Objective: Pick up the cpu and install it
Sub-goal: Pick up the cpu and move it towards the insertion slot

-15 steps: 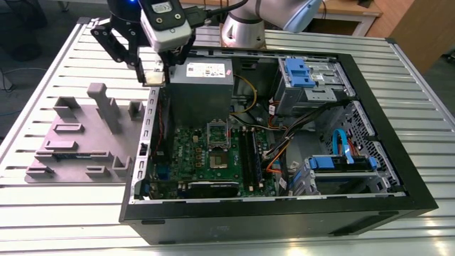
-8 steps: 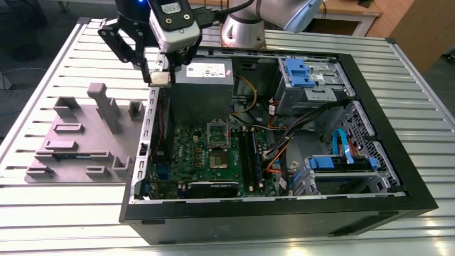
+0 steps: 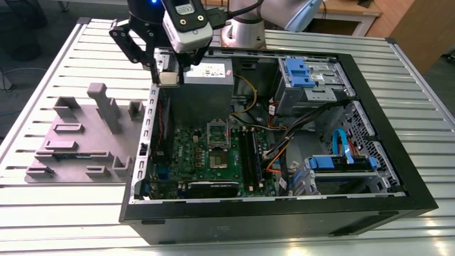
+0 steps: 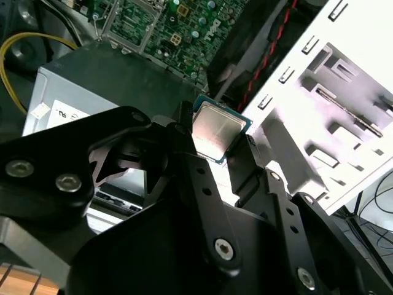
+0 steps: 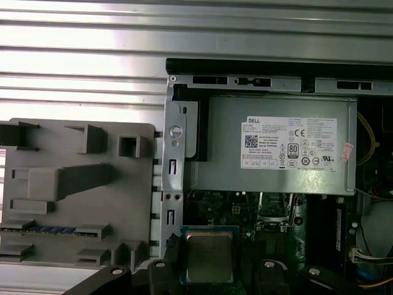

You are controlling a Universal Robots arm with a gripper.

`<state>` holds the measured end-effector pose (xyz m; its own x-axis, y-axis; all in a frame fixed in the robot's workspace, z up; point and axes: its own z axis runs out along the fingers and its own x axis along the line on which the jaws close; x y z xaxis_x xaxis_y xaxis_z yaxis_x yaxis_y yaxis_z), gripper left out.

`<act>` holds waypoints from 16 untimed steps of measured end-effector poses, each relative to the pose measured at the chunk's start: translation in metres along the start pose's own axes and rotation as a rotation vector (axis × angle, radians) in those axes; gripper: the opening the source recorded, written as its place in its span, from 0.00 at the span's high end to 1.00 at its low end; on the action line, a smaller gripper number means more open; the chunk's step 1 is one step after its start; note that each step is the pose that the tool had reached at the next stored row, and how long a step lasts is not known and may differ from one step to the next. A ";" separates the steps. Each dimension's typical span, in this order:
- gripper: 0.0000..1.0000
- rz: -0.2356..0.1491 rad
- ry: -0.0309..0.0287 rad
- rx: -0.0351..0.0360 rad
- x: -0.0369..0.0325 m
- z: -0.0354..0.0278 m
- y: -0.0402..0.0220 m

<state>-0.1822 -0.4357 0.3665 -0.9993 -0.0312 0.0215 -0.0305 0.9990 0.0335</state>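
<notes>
Second wrist view: fingers [image 4: 249,161] grip cpu [image 4: 216,130] by edges, near power supply [image 4: 104,77].

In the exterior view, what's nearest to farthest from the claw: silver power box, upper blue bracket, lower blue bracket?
1. Silver power box, beside the claw holding the cpu.
2. Upper blue bracket, exterior view's right.
3. Lower blue bracket, lower on that side.

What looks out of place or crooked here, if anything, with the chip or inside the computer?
Nothing stands out. The cpu sits squarely between the fingers of the gripper, held above the open computer case near the grey power supply. No damage shows on it.
</notes>
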 end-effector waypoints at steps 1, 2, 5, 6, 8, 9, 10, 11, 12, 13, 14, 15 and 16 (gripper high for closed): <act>0.53 0.000 0.0001 0.0000 -0.0019 0.0000 -0.0001; 0.53 0.000 0.0001 0.0000 -0.0039 -0.0001 -0.0002; 0.53 0.000 0.0001 0.0000 -0.0100 -0.0002 -0.0004; 0.53 0.000 0.0002 0.0000 -0.0120 -0.0002 -0.0005; 0.53 0.000 0.0002 0.0000 -0.0159 -0.0003 -0.0007; 0.53 0.000 0.0002 0.0000 -0.0178 -0.0003 -0.0009; 0.53 0.000 0.0002 0.0000 -0.0196 -0.0003 -0.0009; 0.53 0.000 0.0002 0.0000 -0.0213 -0.0004 -0.0010; 0.53 0.000 0.0002 0.0000 -0.0231 -0.0004 -0.0011; 0.53 0.000 0.0002 0.0000 -0.0248 -0.0004 -0.0012; 0.53 0.000 0.0002 0.0000 -0.0265 -0.0004 -0.0013; 0.53 0.000 0.0002 0.0000 -0.0282 -0.0005 -0.0013; 0.53 0.000 0.0002 0.0000 -0.0299 -0.0005 -0.0014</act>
<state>-0.1522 -0.4362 0.3663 -0.9993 -0.0312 0.0217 -0.0304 0.9990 0.0335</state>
